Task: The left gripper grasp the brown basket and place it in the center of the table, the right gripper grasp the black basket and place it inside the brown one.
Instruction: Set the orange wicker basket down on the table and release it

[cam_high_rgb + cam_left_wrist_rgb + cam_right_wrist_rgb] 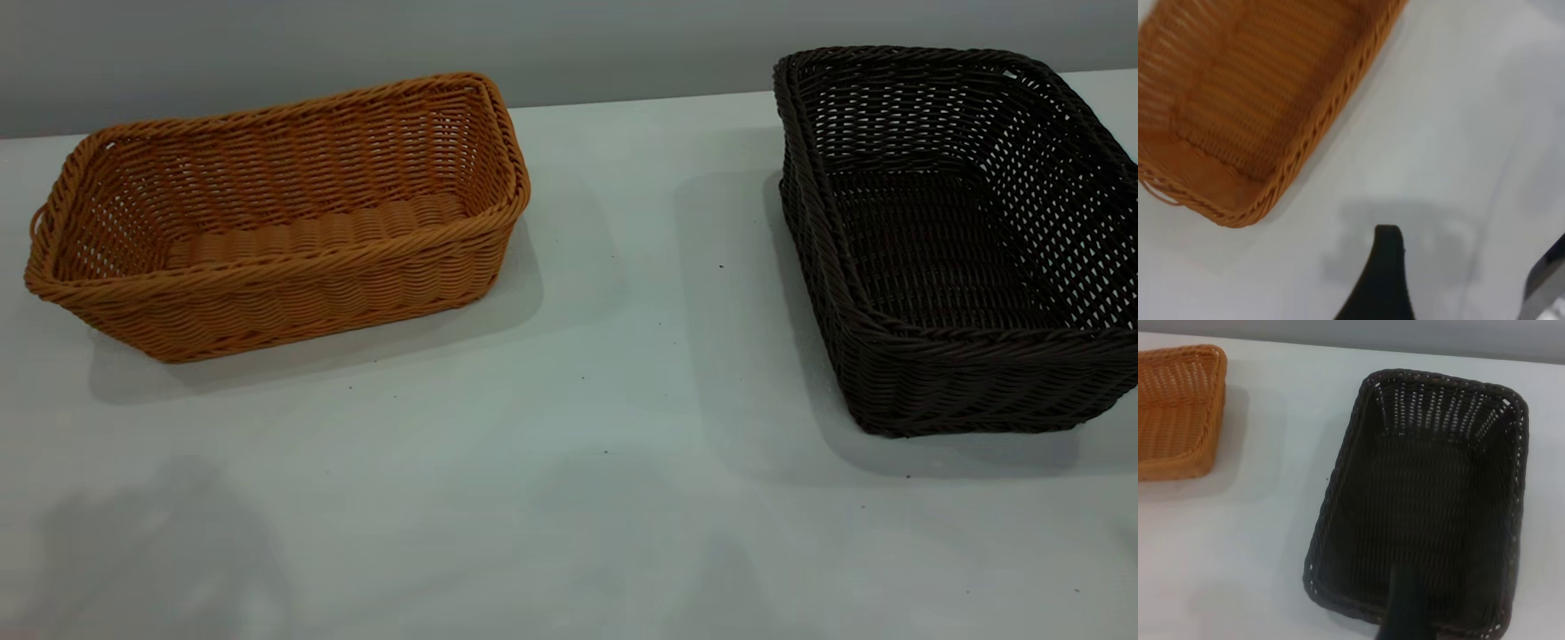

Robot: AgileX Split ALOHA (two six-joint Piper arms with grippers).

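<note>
Exterior view: we see the brown basket (276,222) at bench (578,427) left and the black basket (960,240) at right, well apart; no arm appears.

Left wrist view: the left hand (1381,280) hovers over bare bench beside the brown basket; we cannot tell its state.

Right wrist view: the right hand (1405,607) hangs over the black basket's rim; state likewise unclear.

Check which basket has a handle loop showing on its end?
The brown basket, at the exterior view's left. A small loop sticks out from its outer short end. The black basket on the right shows only a plain braided rim.
</note>
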